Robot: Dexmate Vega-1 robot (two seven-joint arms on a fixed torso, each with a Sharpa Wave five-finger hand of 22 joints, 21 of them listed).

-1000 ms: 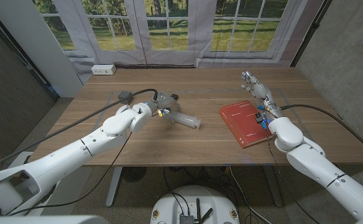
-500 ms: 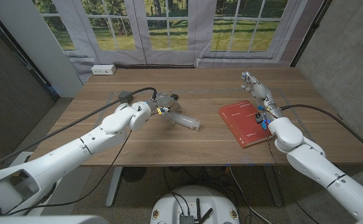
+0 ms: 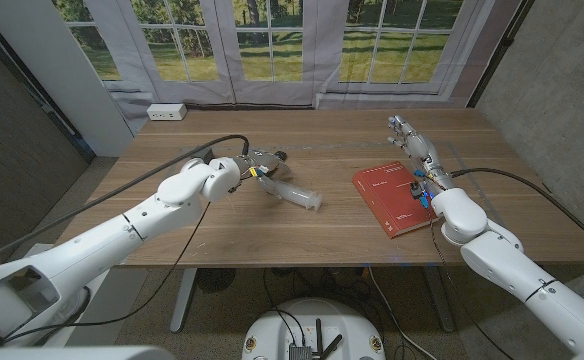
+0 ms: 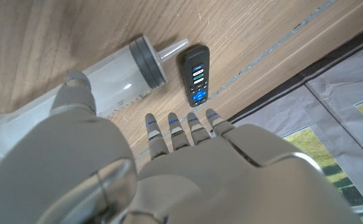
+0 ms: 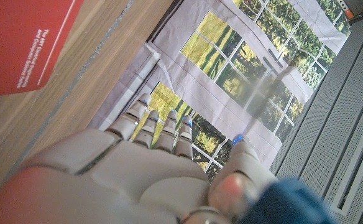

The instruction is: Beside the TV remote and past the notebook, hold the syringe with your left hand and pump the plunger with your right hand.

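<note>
A wooden table (image 3: 272, 225) seen from above. On the left, the robot's left hand (image 3: 257, 163) hovers over a clear syringe (image 3: 294, 193) lying on the wood, fingers spread, thumb beside the barrel, gripping nothing. A black TV remote (image 4: 195, 75) lies just beside the syringe's tip. Further right lies a red notebook (image 3: 392, 198). Beyond it, the right hand (image 3: 412, 142) stretches out, fingers straight, empty.

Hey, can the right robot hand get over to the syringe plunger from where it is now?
Probably yes: the right robot hand holds nothing, and only the red notebook and bare table lie between it and the syringe.
</note>
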